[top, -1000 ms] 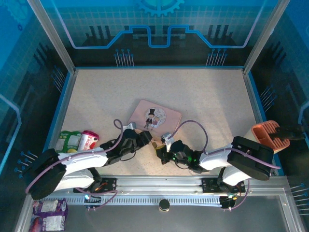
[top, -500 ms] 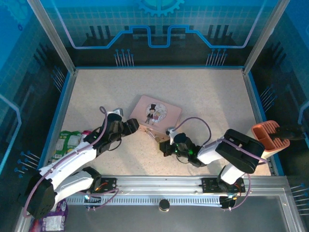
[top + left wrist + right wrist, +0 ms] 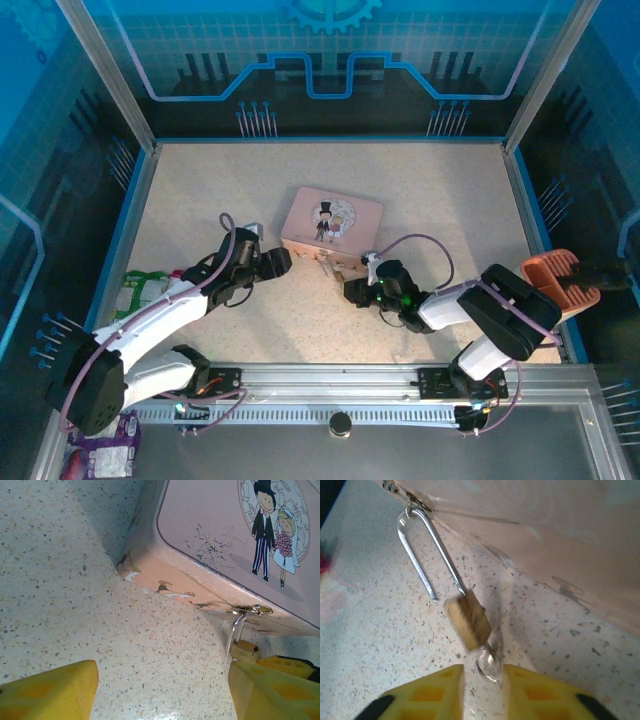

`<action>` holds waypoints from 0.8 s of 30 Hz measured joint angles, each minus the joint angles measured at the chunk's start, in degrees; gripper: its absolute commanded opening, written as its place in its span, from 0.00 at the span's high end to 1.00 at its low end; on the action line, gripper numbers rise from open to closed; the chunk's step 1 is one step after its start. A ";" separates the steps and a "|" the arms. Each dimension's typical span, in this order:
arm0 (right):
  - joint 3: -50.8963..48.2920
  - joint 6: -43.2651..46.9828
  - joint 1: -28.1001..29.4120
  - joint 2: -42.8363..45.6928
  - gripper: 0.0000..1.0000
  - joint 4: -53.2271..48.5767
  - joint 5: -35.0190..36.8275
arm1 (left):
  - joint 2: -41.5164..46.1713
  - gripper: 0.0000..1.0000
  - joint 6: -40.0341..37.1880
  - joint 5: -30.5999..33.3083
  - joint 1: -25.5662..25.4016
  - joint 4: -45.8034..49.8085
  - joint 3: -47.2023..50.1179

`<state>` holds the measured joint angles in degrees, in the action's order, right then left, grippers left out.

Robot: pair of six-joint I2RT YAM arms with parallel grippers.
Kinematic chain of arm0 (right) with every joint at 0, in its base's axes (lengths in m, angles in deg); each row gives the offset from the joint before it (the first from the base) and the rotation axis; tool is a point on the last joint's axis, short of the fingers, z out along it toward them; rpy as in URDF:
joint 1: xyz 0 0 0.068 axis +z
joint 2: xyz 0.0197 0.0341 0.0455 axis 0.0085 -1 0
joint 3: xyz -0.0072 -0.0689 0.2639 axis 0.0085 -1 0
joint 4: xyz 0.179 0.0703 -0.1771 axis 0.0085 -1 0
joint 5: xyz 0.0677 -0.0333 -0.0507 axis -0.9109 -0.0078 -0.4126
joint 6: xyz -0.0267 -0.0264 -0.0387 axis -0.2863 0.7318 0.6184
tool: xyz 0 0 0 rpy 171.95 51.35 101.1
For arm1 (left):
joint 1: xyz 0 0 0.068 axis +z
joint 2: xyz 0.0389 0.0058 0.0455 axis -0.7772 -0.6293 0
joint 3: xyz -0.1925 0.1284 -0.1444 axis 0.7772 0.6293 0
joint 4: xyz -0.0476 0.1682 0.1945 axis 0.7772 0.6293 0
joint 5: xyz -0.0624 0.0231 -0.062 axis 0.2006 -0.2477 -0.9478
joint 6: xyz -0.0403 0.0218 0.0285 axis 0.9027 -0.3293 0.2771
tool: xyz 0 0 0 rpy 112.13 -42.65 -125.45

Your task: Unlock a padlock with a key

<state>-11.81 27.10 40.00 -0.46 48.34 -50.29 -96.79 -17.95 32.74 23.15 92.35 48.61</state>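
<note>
Nearest the right wrist camera, the right gripper (image 3: pixel 482 675) has its yellow fingers a narrow gap apart. The key (image 3: pixel 488 663), a small blurred silvery piece, sits in that gap, meeting the lower end of the padlock (image 3: pixel 468 619). Whether the fingers pinch it I cannot tell.

The padlock is a small brass-gold block, tilted and lying on the speckled table (image 3: pixel 75 580) just in front of the tin. Its shackle (image 3: pixel 422 545) is a thin, bright silver U. One leg runs into the body, while the other ends bare just beside the body's top corner. The bend of the U is hooked through the little metal hasp on the front wall of the pink tin (image 3: pixel 560 540).

From the left wrist, the left gripper (image 3: pixel 162 682) stands wide open over bare table, short of the tin's near corner. Beyond it the padlock hangs from the hasp. The tin's lid carries a cartoon bride and groom.
</note>
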 measured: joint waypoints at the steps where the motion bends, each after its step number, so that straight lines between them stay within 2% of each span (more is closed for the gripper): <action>1: -0.11 0.17 -0.07 0.55 0.67 -0.68 0.02 | -0.20 0.29 -0.28 -0.02 0.00 -0.07 0.00; 15: 6.21 7.39 -0.04 1.86 0.57 -10.36 0.72 | -7.08 0.28 -2.58 -1.49 2.51 -4.35 -1.11; 19: 9.73 10.64 0.02 0.57 0.45 -12.81 1.90 | -9.66 0.28 -3.30 -1.77 3.98 -5.88 -2.95; 24: 13.73 14.05 0.09 -1.79 0.47 -17.25 4.33 | -13.25 0.28 -4.11 -2.05 5.22 -7.54 -5.05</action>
<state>1.91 41.15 40.09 -2.25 31.10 -45.96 -110.03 -22.06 30.68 28.37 84.81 43.56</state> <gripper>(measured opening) 0.543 0.722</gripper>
